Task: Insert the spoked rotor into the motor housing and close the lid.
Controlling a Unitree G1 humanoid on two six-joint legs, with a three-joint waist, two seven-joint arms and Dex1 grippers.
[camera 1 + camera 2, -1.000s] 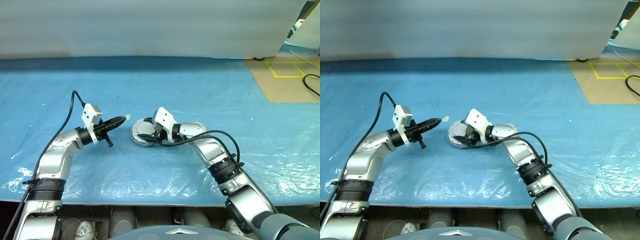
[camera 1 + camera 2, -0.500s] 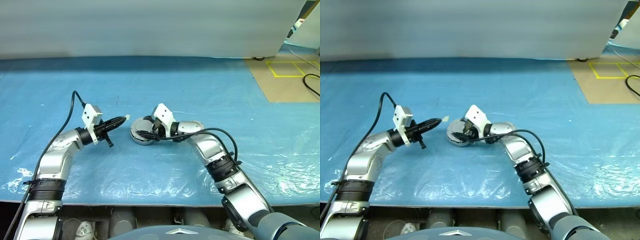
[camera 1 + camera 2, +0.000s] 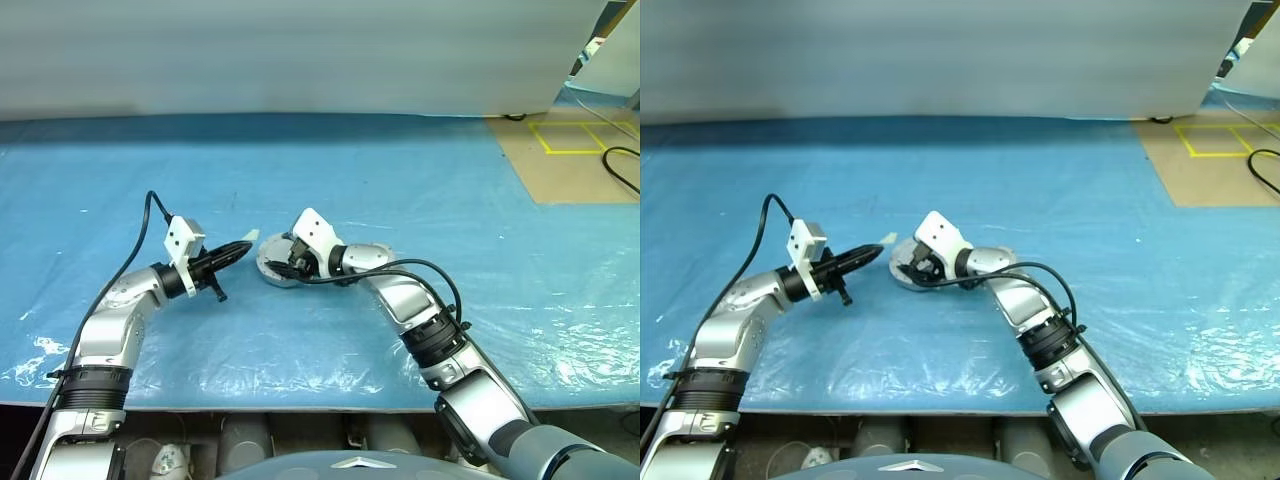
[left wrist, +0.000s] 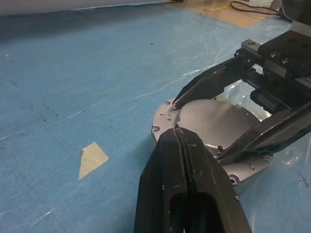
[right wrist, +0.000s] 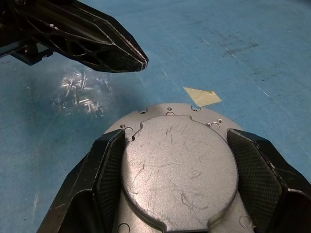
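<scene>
The closed motor housing point(image 5: 177, 170) (lid point(image 5: 180, 155) down) is clamped by the right gripper point(image 5: 180, 179); the left gripper point(image 4: 181, 138), pinched together, is seen at its nine o'clock.

A blue plastic sheet point(image 3: 330, 180), creased and glinting along its near edge, covered the whole work surface. Behind the sheet rose a plain pale grey wall point(image 3: 300, 55), lit evenly. Off the sheet's far right corner lay brown floor point(image 3: 570, 165) marked with yellow tape lines point(image 3: 565, 137), a black cable point(image 3: 622, 165) curling across it just beside the sheet's edge, and a white panel point(image 3: 618, 65) standing beyond the tape.
</scene>
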